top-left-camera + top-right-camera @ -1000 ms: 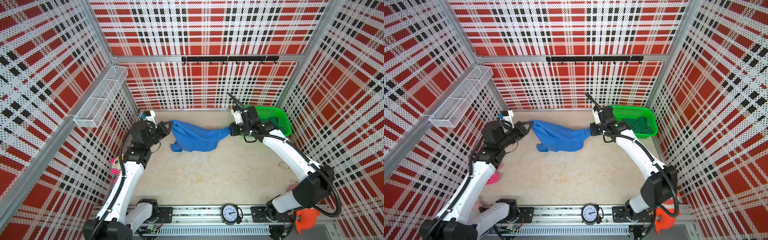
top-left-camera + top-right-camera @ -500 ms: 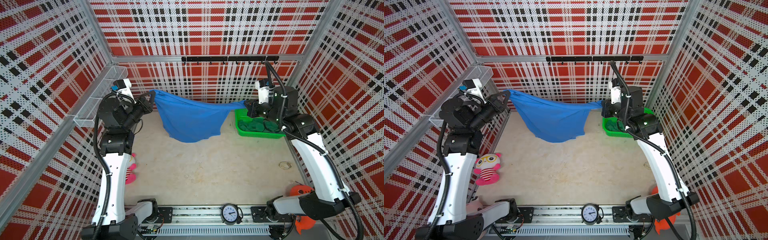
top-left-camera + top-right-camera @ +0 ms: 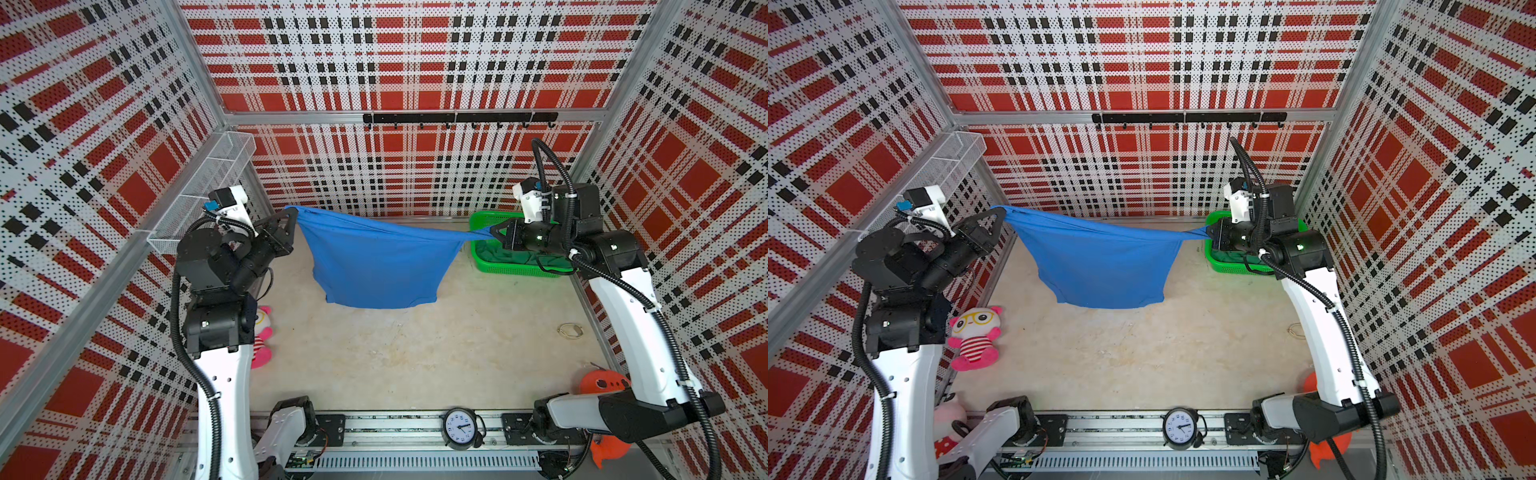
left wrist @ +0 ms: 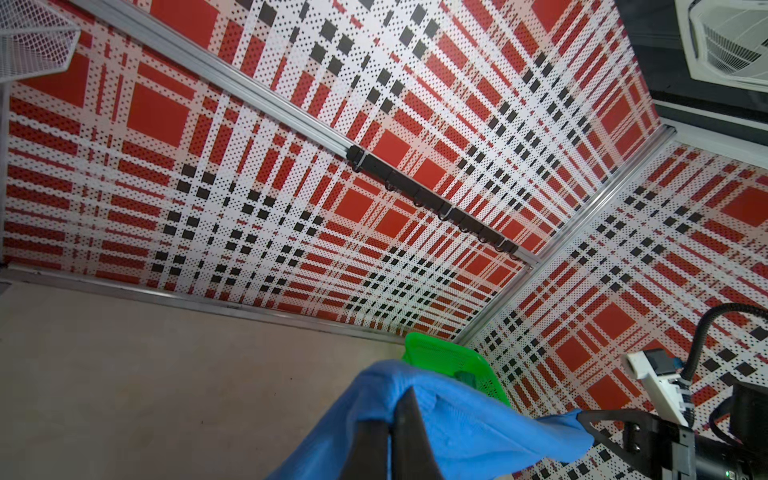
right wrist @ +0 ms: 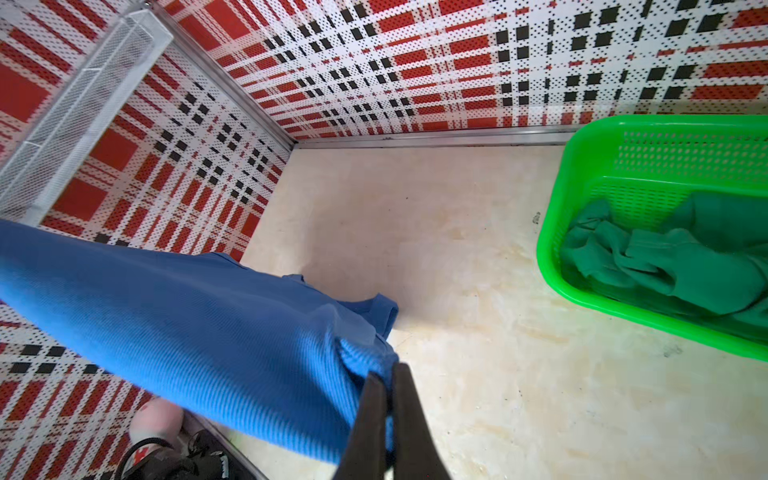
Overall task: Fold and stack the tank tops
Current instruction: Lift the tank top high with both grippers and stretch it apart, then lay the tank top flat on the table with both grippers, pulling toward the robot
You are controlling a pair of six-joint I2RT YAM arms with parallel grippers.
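Enclosure: three walls point(image 3: 415, 62) of perforated panel, red-black-white plaid print, joined by aluminium posts point(image 3: 193, 62). Black hook rail point(image 3: 457, 117) on the back wall, high above the fingers of the right gripper point(image 3: 494, 230). White wire shelf point(image 3: 199, 187) on the side wall, behind and above the fingers of the left gripper point(image 3: 293, 212). Floor point(image 3: 415, 353) beneath both sets of fingers: pale beige, mottled, matte. Light even, shadows soft. Left wrist view: white ceiling vent point(image 4: 727, 41) far above the fingers.

One blue tank top point(image 3: 374, 266), one green tank top point(image 5: 685, 266), one basket point(image 5: 665, 122).
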